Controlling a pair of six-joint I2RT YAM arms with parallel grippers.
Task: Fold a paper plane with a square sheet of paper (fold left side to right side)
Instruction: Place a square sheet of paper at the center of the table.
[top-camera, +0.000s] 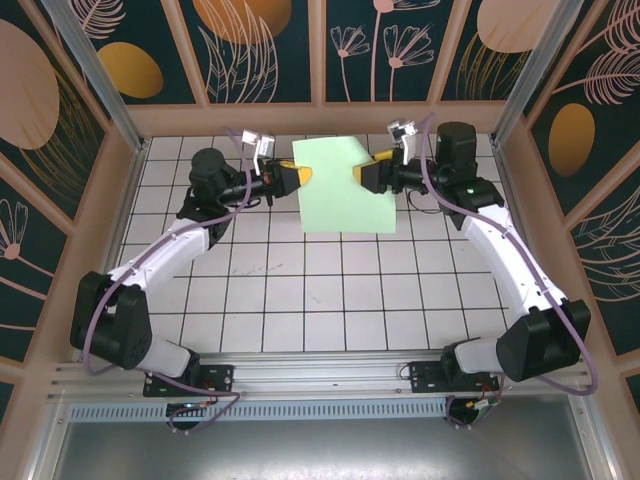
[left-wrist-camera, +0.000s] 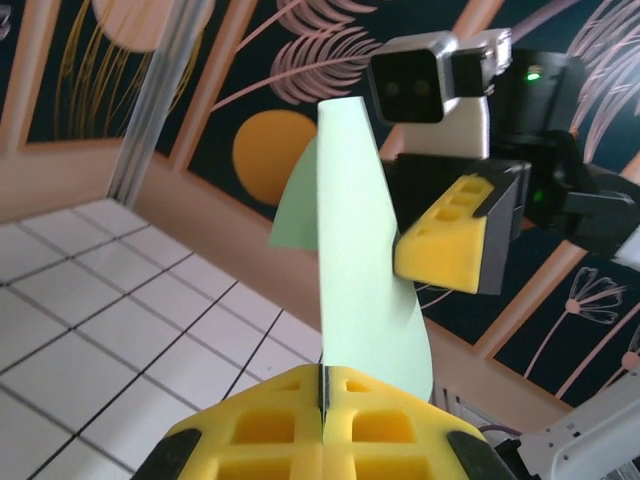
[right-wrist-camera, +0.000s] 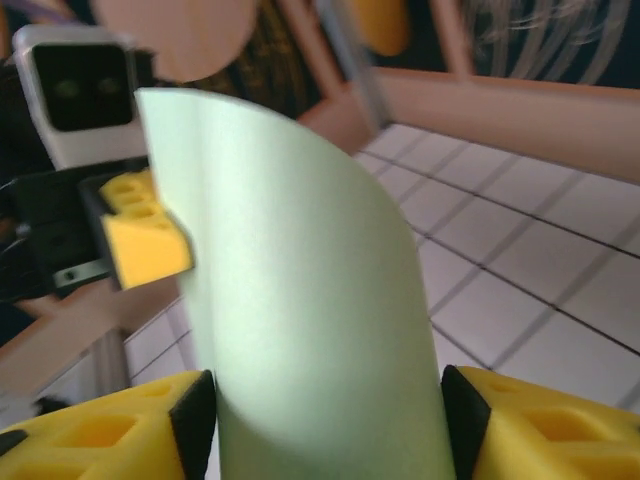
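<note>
The square sheet of paper (top-camera: 345, 185) is pale mint green and hangs lifted over the far middle of the tiled floor, bowed rather than flat. My left gripper (top-camera: 303, 178) is shut on its left edge; in the left wrist view the yellow pads (left-wrist-camera: 270, 420) meet on the thin edge of the sheet (left-wrist-camera: 360, 250). My right gripper (top-camera: 358, 172) is at the sheet's right edge. In the right wrist view its fingers (right-wrist-camera: 480, 420) stand wide apart, with the curved sheet (right-wrist-camera: 300, 300) passing between them. No paper plane is to be seen.
White grid tiles (top-camera: 300, 290) cover the floor inside a walled cell with patterned panels (top-camera: 260, 50). A wooden ledge (top-camera: 320, 118) runs just behind the sheet. The two arms reach in from the near corners and face each other closely.
</note>
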